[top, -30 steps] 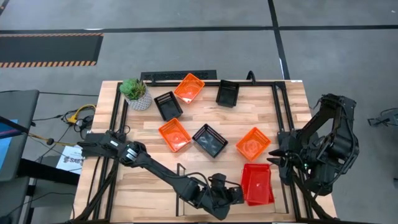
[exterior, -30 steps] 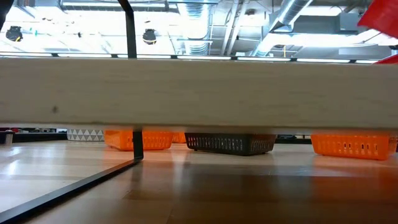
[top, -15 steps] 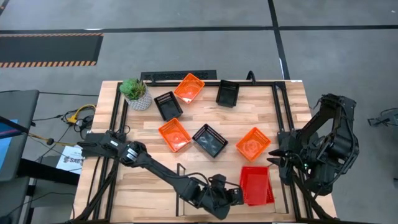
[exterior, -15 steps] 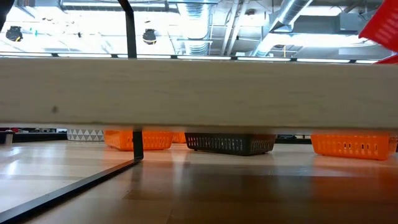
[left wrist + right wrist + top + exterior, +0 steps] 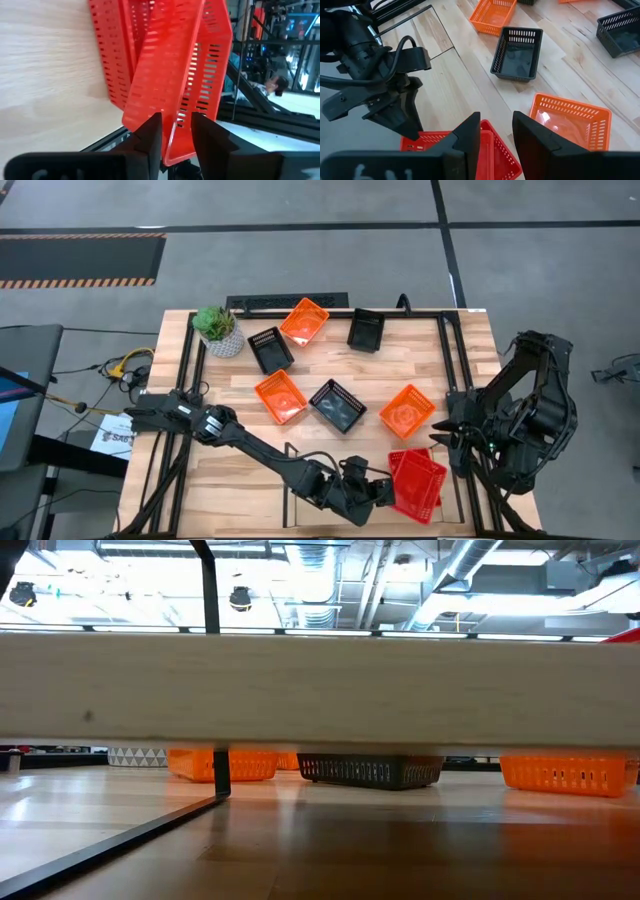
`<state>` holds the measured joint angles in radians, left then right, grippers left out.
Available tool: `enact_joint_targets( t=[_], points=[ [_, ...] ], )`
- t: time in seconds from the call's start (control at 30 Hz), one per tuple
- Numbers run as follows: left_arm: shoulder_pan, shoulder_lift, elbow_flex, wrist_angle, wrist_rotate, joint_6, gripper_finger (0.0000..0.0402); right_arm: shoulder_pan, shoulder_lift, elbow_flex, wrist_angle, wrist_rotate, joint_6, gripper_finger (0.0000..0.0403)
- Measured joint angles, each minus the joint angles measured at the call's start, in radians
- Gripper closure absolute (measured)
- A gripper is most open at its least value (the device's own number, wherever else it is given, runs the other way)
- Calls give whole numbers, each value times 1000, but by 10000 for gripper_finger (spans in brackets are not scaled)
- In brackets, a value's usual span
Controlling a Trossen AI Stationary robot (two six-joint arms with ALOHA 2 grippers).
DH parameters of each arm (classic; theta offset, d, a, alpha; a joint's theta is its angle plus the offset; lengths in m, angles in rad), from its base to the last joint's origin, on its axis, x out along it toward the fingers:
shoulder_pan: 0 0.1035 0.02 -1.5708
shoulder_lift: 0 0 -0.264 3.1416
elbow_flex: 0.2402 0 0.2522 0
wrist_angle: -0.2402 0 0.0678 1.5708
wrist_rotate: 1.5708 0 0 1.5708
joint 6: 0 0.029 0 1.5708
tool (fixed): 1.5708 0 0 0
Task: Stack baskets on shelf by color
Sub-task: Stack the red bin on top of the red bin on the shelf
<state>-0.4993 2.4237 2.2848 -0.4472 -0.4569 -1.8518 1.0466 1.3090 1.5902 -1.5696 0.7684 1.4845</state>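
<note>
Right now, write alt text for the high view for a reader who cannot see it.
The left gripper reaches the red baskets at the table's near right corner. Three orange and three black baskets lie scattered across the table, a potted plant sits far left, and the right gripper waits alongside.

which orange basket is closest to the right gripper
The orange basket on the right side of the table, just above the red baskets. The other two orange ones lie farther left, away from the right gripper.

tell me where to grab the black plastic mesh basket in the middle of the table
Pinch one thin rim wall of the black plastic mesh basket from straight above, one finger inside. It sits upright, open side up, turned diagonally; its short wall facing the right gripper looks easiest, with bare wood around it.
</note>
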Motion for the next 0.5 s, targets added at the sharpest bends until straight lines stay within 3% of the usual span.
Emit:
enact_joint_targets(
  t=[0.17,0.5],
  points=[
    [10,0,0,21,7,41,282,9,22,0,2,-44,0,267],
    [27,-8,9,58,48,171,233,35,179,0,-2,-328,-58,267]
  ],
)
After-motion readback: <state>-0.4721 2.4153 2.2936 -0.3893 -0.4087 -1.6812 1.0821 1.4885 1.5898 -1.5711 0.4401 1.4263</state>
